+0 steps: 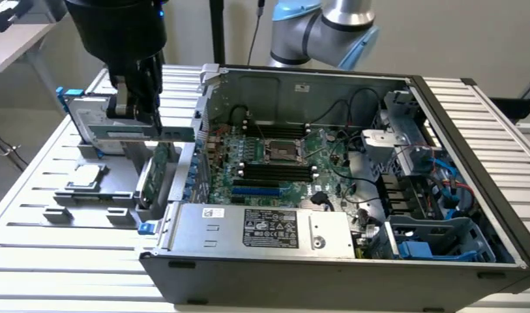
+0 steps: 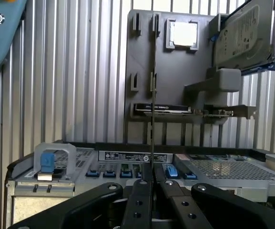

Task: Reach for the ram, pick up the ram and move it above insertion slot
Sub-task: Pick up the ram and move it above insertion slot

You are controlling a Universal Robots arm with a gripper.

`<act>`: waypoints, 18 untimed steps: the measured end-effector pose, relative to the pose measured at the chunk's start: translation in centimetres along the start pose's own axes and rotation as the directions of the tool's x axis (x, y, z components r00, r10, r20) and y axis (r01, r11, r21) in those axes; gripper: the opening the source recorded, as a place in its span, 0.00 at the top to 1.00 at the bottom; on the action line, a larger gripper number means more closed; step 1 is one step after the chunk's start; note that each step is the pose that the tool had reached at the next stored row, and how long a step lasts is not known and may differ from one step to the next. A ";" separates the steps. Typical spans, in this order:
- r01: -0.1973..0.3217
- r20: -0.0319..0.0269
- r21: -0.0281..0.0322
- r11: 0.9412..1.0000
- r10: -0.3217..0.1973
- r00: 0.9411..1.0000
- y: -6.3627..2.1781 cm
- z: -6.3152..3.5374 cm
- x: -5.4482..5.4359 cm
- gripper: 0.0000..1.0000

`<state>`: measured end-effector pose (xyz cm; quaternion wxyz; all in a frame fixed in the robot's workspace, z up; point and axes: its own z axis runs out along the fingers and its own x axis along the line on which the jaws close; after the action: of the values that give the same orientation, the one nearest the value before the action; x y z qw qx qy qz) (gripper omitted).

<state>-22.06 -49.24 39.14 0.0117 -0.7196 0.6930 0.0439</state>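
Hand closed on the ram, lifted over the parts holder beside the open computer.

The hand (image 1: 134,98) hangs at the exterior view's left, above the grey holder (image 1: 90,186) on the slatted worktop (image 1: 38,261), just outside the computer case (image 1: 334,261). Its fingers (image 2: 142,200) are pinched together on the ram (image 2: 152,124), a thin stick seen edge-on from the wrist, running straight out from the fingertips. In the exterior view, something green and flat sits at the hand's lower end. The motherboard (image 1: 274,163) with its dark memory slots (image 1: 274,173) lies well apart, to the exterior view's right. A hard drive (image 2: 247,33) stands in the holder.
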 end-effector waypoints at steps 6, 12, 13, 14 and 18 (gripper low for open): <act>0.000 0.002 0.000 1.000 0.000 1.000 -2.75 -0.09 -0.2 0.87; 0.000 0.002 -0.001 1.000 0.000 1.000 -5.48 0.29 -0.7 0.87; 0.000 0.002 -0.001 1.000 0.000 1.000 -5.94 0.44 -0.9 0.87; 0.000 0.002 -0.001 1.000 0.000 1.000 -6.36 0.61 -1.1 0.87; 0.000 0.002 -0.001 1.000 0.000 1.000 -7.92 1.22 -2.0 0.87</act>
<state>-14.29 -46.87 37.74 0.0121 -0.7195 0.6929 0.0452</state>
